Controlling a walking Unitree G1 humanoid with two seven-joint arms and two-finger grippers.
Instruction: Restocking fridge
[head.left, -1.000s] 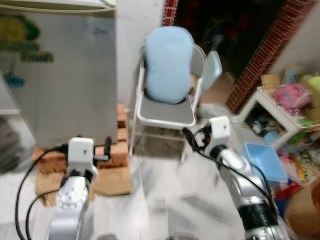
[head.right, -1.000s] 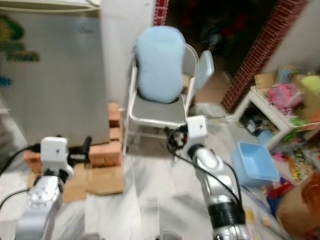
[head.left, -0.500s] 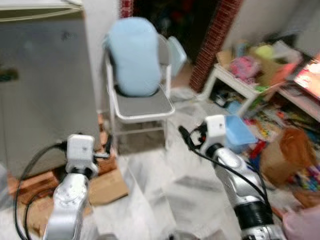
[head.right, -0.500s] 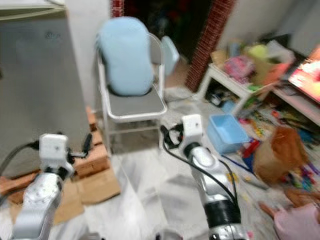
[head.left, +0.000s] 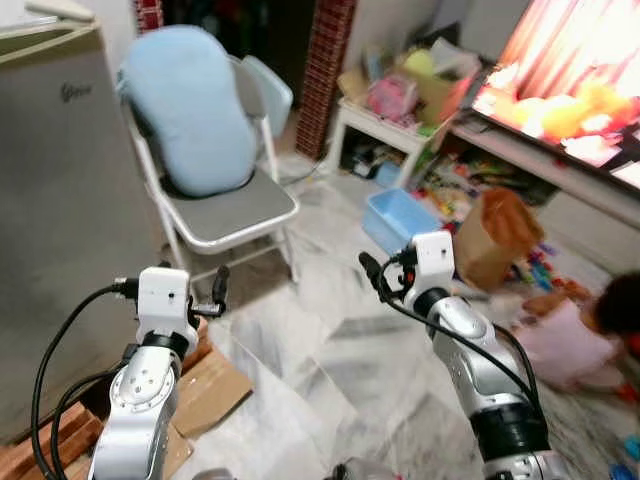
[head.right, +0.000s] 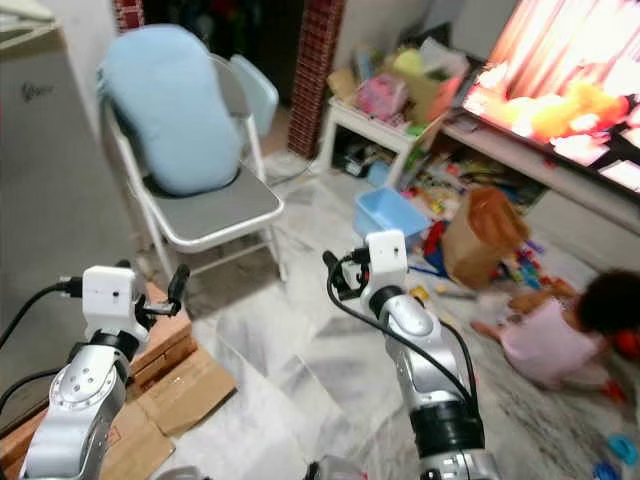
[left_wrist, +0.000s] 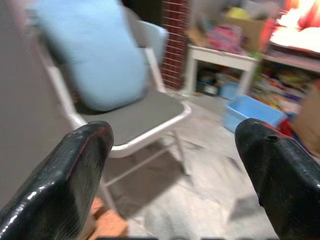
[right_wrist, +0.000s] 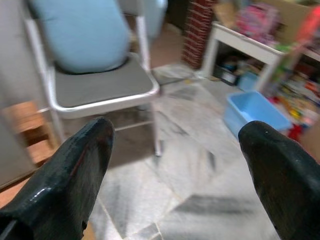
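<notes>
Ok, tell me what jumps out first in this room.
A white folding chair with a big pale blue cushion stands beside the grey fridge on the robot's left. To the right a bright TV screen glows above scattered toys, with a person sitting on the marble floor. Both grippers, left and right, hang open, holding nothing.

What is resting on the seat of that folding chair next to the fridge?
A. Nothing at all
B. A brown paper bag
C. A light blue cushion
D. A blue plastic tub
C. A light blue cushion stands on the folding chair, leaning against its back; the brown paper bag and the blue plastic tub sit on the floor further off.
</notes>
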